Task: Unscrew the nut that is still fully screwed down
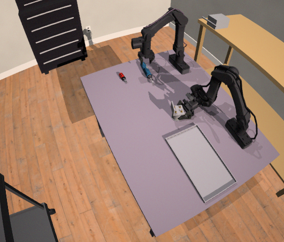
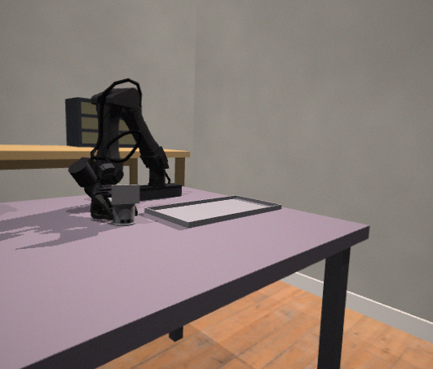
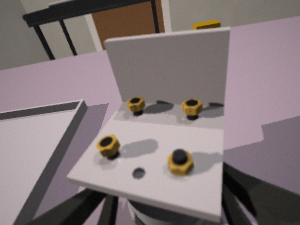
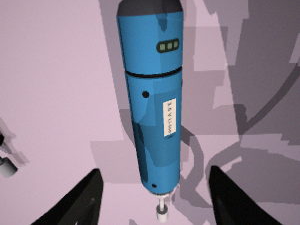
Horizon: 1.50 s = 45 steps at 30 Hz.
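The joint module [image 1: 177, 116] [image 2: 124, 215] [image 3: 150, 213] stands upright on the table with the white L-shaped bracket [image 1: 178, 109] [image 2: 125, 195] [image 3: 170, 69] on top. In the left wrist view the near right nut [image 3: 180, 165] sits low, its stud rising through it. Three other nuts, including the near left nut [image 3: 108, 146], sit higher on their studs. My left gripper [image 3: 163, 170] is open, its fingers on either side of the module below the bracket plate. The blue nut driver [image 1: 146, 71] [image 4: 157, 124] lies on the table. My right gripper [image 1: 146, 63] [image 4: 154, 174] is open above it.
A small red tool [image 1: 122, 76] lies near the driver, toward the table's far left edge in the top view. A shallow grey-rimmed tray [image 1: 185, 166] [image 2: 166, 217] [image 3: 55, 169] lies close to the module. Both arm bases stand along the table's bench side.
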### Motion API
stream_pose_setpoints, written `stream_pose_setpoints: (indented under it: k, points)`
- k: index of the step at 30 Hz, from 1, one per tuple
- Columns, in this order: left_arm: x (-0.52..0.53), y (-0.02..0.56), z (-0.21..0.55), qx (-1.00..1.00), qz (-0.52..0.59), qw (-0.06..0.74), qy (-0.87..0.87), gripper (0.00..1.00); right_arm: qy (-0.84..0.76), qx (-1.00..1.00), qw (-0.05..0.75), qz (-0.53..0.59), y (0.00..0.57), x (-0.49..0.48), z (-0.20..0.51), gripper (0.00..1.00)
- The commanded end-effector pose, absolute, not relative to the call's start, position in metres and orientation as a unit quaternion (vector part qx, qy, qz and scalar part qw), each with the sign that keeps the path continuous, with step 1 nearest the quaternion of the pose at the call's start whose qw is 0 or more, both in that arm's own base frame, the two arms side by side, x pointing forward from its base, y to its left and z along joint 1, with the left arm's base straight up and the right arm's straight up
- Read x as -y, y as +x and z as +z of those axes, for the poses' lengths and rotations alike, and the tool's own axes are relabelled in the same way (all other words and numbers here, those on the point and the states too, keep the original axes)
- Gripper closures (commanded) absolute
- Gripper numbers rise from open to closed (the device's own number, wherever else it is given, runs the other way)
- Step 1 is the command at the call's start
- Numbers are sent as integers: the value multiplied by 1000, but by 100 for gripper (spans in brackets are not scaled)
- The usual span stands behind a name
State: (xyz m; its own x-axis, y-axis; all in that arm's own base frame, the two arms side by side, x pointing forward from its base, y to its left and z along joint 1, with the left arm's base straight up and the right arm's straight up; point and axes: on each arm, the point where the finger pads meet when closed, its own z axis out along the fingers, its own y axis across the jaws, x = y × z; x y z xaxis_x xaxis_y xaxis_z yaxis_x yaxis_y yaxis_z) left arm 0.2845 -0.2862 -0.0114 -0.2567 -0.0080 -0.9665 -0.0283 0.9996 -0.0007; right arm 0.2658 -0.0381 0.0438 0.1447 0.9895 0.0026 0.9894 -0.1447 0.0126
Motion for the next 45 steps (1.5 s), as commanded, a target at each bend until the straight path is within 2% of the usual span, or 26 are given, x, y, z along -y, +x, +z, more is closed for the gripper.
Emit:
stream_pose_setpoints:
  k: [1, 4, 5, 45]
  points:
    - [287, 285, -9, -792, 8, 611, -12, 26, 757, -654, 10, 5, 267, 40, 46, 35]
    - [287, 285, -9, -792, 8, 611, -12, 26, 757, -654, 10, 5, 267, 40, 46, 35]
    - [287, 285, -9, -792, 8, 611, -12, 37, 757, -654, 10, 5, 267, 40, 46, 35]
    - [287, 285, -9, -792, 8, 611, -12, 40, 757, -654, 10, 5, 267, 40, 46, 35]
